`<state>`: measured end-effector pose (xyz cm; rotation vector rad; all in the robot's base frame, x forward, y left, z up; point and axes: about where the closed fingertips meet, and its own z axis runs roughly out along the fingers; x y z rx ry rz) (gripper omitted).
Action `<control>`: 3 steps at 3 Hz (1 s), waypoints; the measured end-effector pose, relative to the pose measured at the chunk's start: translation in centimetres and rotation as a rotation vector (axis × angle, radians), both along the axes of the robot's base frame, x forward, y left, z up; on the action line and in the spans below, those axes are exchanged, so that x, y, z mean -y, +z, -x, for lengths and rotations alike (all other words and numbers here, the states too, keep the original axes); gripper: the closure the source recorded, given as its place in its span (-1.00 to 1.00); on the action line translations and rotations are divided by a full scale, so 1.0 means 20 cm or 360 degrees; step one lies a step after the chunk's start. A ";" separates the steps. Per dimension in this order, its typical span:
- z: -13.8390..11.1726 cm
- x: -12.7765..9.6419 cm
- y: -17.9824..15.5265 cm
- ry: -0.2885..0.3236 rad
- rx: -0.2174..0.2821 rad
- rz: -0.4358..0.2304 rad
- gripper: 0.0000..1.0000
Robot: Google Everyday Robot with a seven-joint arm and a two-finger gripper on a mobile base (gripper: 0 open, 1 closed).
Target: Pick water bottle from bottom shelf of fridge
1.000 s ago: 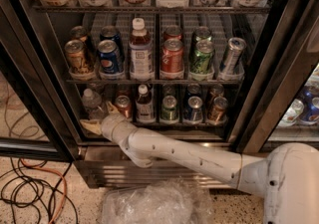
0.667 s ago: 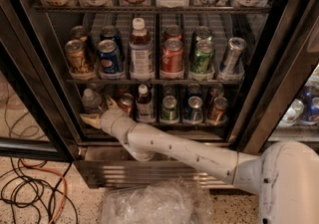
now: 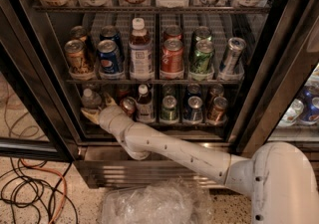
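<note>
The fridge (image 3: 50, 68) stands open in front of me. Its bottom shelf (image 3: 199, 124) holds a row of small cans and bottles. The water bottle (image 3: 91, 97), small, clear and ribbed, stands at the left end of that row. My gripper (image 3: 97, 107) reaches in at the shelf's left end and is open. One finger (image 3: 107, 100) points up just right of the bottle, and the other (image 3: 88, 114) lies low in front of its base. The bottle's lower part is hidden behind the gripper.
A white-capped dark bottle (image 3: 144, 104) and a tilted can (image 3: 128, 104) stand just right of the gripper. A rack of taller cans (image 3: 172, 57) sits above. The ribbed steel base (image 3: 99, 170), crumpled clear plastic (image 3: 154, 203) and floor cables (image 3: 30, 193) lie below.
The gripper has moved up and further into the bottom shelf, closing in on the water bottle. The bottle and other cans have not shifted, but the can just right of the gripper has been pushed to the right.
</note>
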<state>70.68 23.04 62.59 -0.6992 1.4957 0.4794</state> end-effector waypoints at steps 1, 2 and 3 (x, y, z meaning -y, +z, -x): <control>0.00 0.00 0.00 -0.0002 0.0000 -0.0002 0.31; 0.00 0.00 0.00 0.0005 0.0002 0.0000 0.78; 0.02 0.01 0.05 -0.0030 0.0138 0.0045 1.00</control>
